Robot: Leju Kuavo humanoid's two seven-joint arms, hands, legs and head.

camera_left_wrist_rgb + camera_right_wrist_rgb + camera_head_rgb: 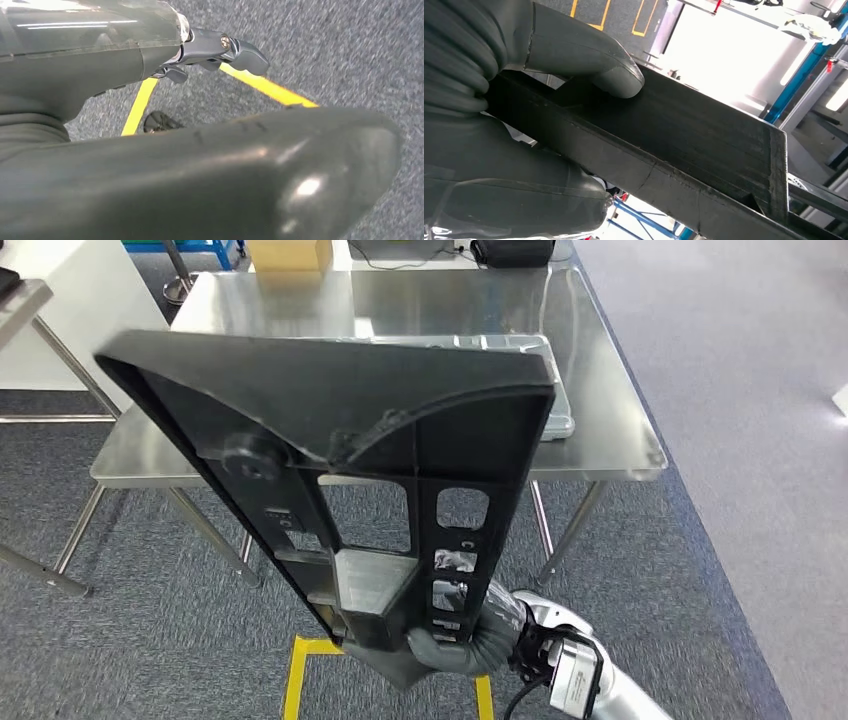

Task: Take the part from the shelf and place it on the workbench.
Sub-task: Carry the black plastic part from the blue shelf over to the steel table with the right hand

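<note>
Right robot hand (440, 640) closed on the lower end of the part (340, 460), thumb (589, 60) pressed flat on one face of the rim and the rest of the hand wrapped behind it, as seen close up in the right wrist view. Left robot hand (215, 50) hanging over the grey carpet floor (350, 50) near a yellow tape line (270, 87), holding nothing; fingers seem slightly curled, yet cannot tell for sure whether spread or closed. Part is a large black flat frame, with ribs, cut-out windows and a curved brace, held up in the air, tilted, its wide upper end leaning toward the steel counter (610, 420) but not touching it. Likely moulded plastic: stiff, rather light for its area, with smooth faces that may slip under the thumb. Held at one end only, so the long free end probably pulls like a lever and may swing or twist in the grip; better hold seems to be on a rib or on the edge of a window, near the middle. On the counter, a clear shallow tray (555, 415) just behind the part, and a cardboard box (290, 254) at the far edge. Placing not yet done; needs bare counter beside the tray.
</note>
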